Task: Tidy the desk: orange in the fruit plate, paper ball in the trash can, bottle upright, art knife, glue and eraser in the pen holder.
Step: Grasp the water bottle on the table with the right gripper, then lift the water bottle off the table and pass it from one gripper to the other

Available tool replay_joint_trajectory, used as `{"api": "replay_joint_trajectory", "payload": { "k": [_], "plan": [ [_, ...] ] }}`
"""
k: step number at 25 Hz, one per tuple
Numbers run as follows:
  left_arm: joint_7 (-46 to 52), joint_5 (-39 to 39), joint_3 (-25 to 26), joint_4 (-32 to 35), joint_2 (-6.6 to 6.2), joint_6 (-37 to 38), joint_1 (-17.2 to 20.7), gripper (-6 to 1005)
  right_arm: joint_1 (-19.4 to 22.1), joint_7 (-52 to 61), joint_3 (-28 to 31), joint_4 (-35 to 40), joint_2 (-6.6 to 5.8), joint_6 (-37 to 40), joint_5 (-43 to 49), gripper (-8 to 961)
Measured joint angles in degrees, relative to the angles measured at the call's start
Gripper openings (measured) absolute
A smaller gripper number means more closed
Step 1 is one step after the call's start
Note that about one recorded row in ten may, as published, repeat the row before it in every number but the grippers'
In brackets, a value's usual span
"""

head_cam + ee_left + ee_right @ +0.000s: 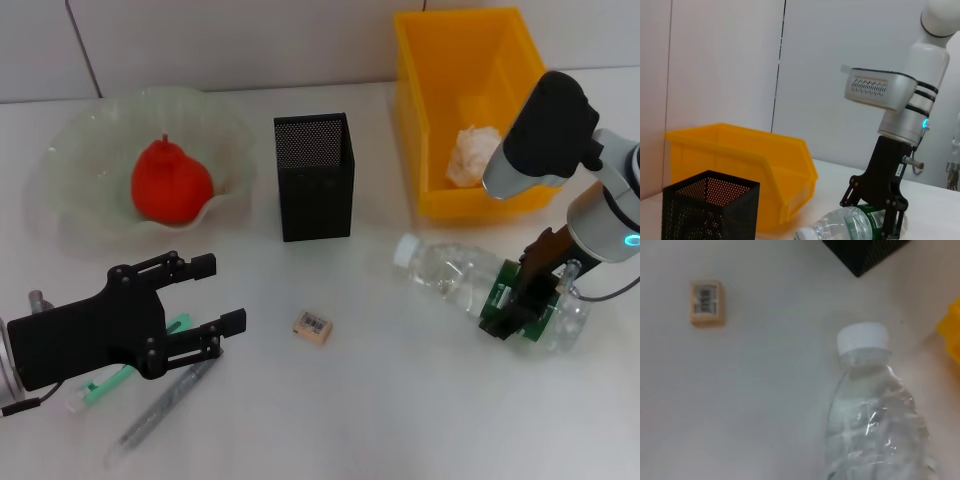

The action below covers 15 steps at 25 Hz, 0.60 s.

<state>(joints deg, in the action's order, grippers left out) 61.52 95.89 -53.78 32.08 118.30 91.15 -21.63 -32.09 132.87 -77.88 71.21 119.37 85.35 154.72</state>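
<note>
Eraser label: the eraser (313, 327) carried a white sticker with dark barcode-like bars; no digits or letters could be made out, in the head view or in the right wrist view (706, 302).
Bottle label: the bottle (470, 285) had a dark green band, mostly covered by the right gripper (520, 312); no lettering on it could be read.
Arm sticker: a small white tag on the right gripper's black bracket (900, 170) bore marks too small to read.
Other text: none was legible.
</note>
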Motion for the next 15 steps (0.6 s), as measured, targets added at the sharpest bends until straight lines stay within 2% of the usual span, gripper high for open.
{"api": "replay_joint_trajectory", "payload": {
  "k": [15],
  "plan": [
    [0.0,-0.02,0.08,0.21,0.0,0.04,-0.24,752,4.72,-5.07,2.9,5.84,-0.18,0.29,-10.14,760]
  ]
}}
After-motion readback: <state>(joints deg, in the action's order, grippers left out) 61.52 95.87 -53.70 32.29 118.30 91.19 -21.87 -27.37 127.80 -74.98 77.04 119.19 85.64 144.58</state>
